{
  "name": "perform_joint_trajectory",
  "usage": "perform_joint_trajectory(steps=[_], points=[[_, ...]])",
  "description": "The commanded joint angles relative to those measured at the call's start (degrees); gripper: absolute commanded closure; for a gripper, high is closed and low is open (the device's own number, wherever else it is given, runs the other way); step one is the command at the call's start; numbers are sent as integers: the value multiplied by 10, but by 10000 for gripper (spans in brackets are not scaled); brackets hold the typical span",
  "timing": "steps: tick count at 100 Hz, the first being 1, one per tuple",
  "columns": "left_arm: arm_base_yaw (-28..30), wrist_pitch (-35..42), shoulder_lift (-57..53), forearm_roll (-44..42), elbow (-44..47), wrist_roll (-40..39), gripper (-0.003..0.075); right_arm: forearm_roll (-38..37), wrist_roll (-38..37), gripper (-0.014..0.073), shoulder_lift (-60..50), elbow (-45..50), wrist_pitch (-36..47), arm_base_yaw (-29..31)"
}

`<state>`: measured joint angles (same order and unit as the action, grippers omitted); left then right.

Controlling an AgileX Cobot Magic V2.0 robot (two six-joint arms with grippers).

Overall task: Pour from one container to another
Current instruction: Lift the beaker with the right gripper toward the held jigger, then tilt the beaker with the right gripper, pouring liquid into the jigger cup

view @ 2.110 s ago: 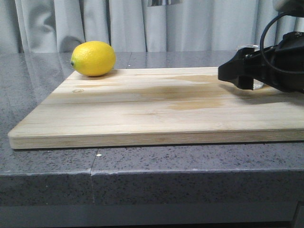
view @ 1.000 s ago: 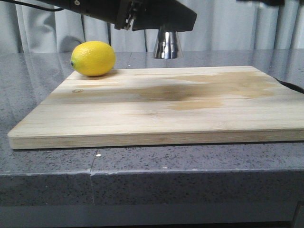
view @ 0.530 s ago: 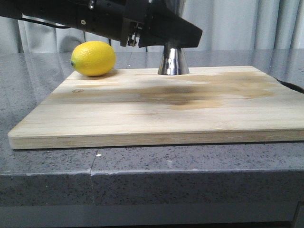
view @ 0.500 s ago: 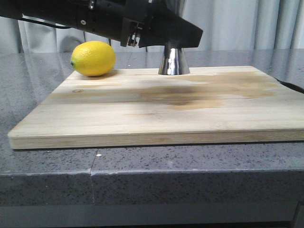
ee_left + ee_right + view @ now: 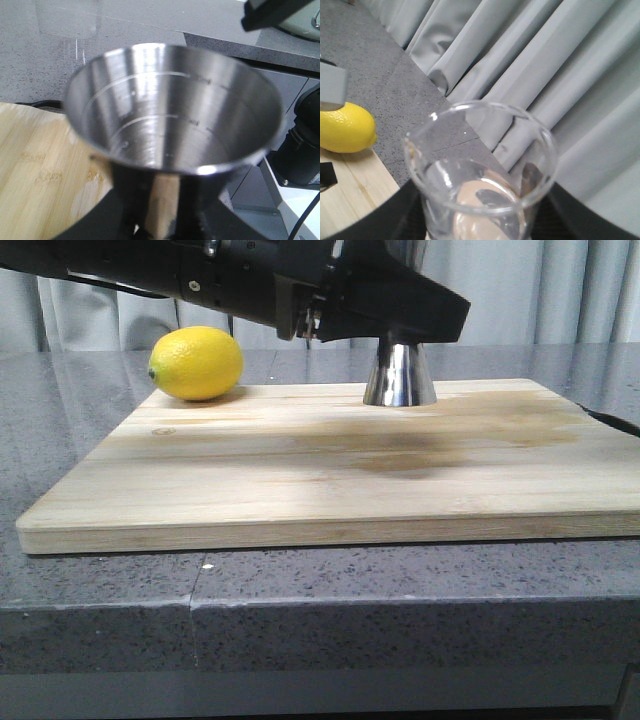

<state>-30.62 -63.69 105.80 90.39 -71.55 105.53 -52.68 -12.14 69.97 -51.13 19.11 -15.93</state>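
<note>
A shiny steel measuring cup (image 5: 400, 375) is upright at the back of the wooden board (image 5: 300, 480), its base a little above the wood. My left gripper (image 5: 400, 325) is shut on its narrow waist. In the left wrist view the cup's wide mouth (image 5: 170, 115) fills the frame, with my left gripper (image 5: 160, 205) clamped under it, and the cup looks empty. My right gripper (image 5: 480, 222) is shut on a clear glass beaker (image 5: 480, 170), held upright in front of the curtains. The right arm and beaker are out of the front view.
A yellow lemon (image 5: 197, 363) lies at the board's back left corner, also seen as the lemon (image 5: 345, 127). Damp stains (image 5: 400, 440) mark the middle of the board. The board sits on a grey speckled counter (image 5: 300, 620), with curtains (image 5: 540, 290) behind.
The left arm came in from the left with the steel cup, lowered it towards the board, then shifted it right. The right arm, earlier at the board's right end, has left the front view.
</note>
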Motion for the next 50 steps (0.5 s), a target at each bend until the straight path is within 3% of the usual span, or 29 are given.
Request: perform_joint_trajectory(steps=[1, 50], points=[[-5, -31, -28, 39, -17, 2, 739, -12, 3, 357, -18, -23, 42, 0], [-5, -31, -28, 39, -17, 2, 739, -110, 3, 357, -18, -23, 69, 0]])
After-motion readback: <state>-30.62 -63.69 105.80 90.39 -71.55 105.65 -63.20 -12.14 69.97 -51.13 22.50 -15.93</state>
